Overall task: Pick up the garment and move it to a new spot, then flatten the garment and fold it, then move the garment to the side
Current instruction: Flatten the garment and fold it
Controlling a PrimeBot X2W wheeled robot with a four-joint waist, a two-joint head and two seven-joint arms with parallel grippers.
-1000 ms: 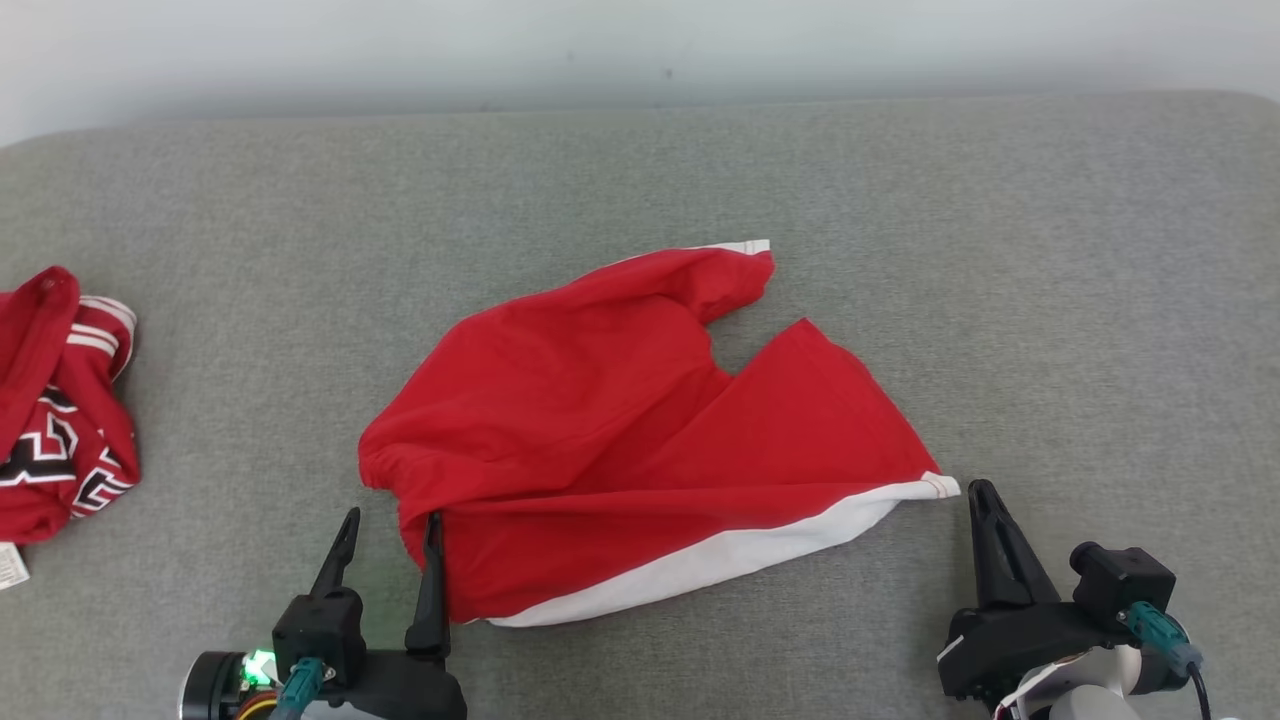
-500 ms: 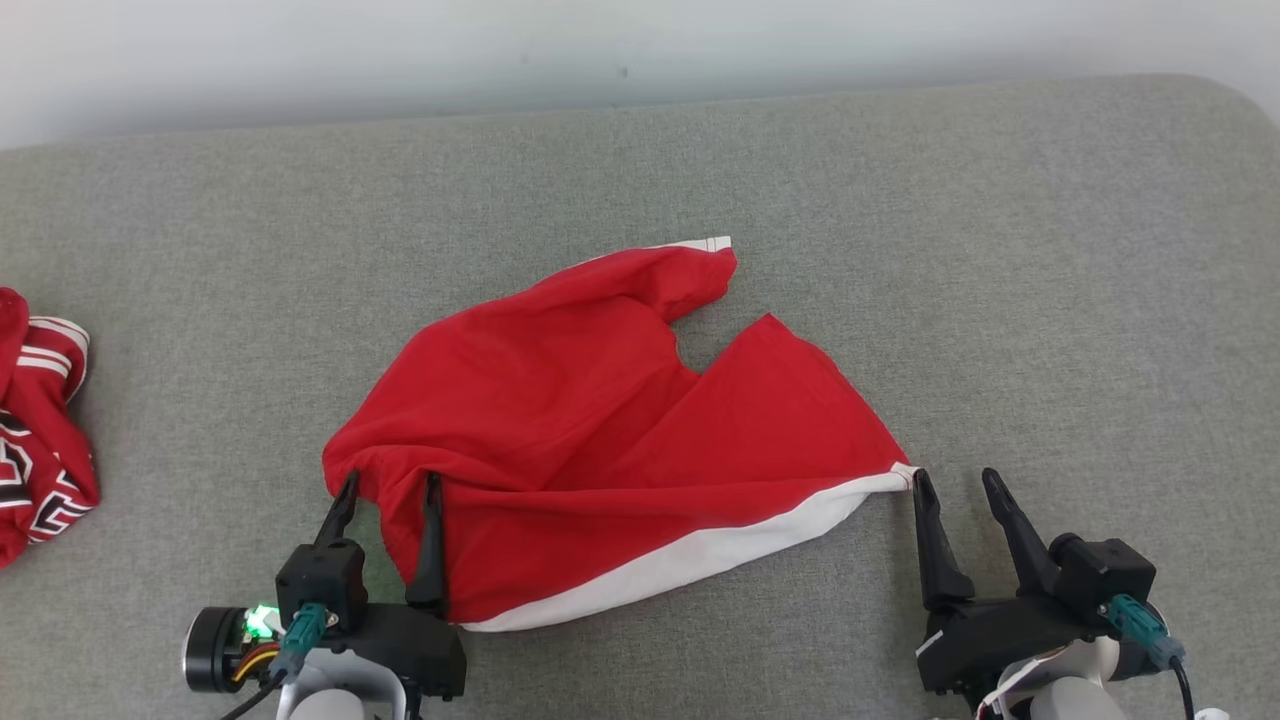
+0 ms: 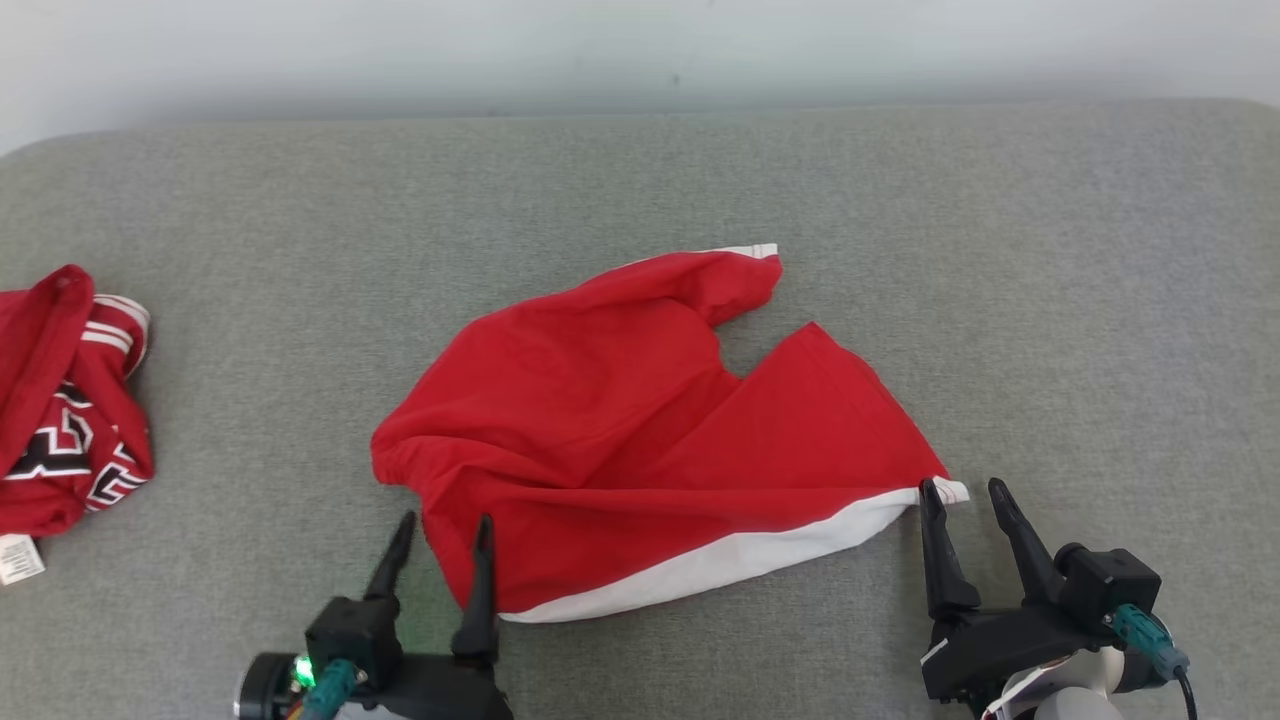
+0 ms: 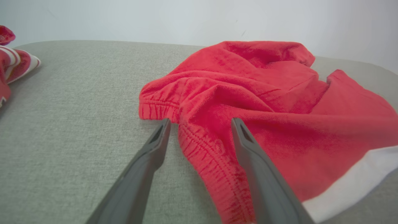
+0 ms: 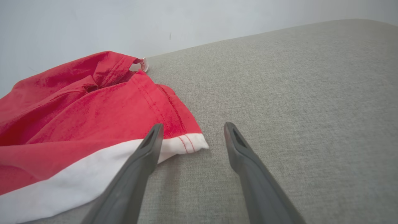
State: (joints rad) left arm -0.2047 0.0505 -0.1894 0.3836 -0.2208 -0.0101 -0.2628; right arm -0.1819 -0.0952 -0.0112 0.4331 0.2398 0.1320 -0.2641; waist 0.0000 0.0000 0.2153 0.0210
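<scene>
Two garments lie on one grey fabric surface point(image 3: 1050, 300). One plain red garment with a white hem band point(image 3: 620, 430) is between the two grippers, the left gripper point(image 3: 445, 517) and the right gripper point(image 3: 962, 484). One red garment with white stripes and black-and-white print point(image 3: 60, 400) is well apart, left of the left gripper.

Nothing fully legible. Black block characters edged in white on the crumpled red jersey point(image 3: 62, 448) at the far left, folded over and too broken up to make out. Small white tag point(image 3: 20, 558) below it, print too small to read.
</scene>
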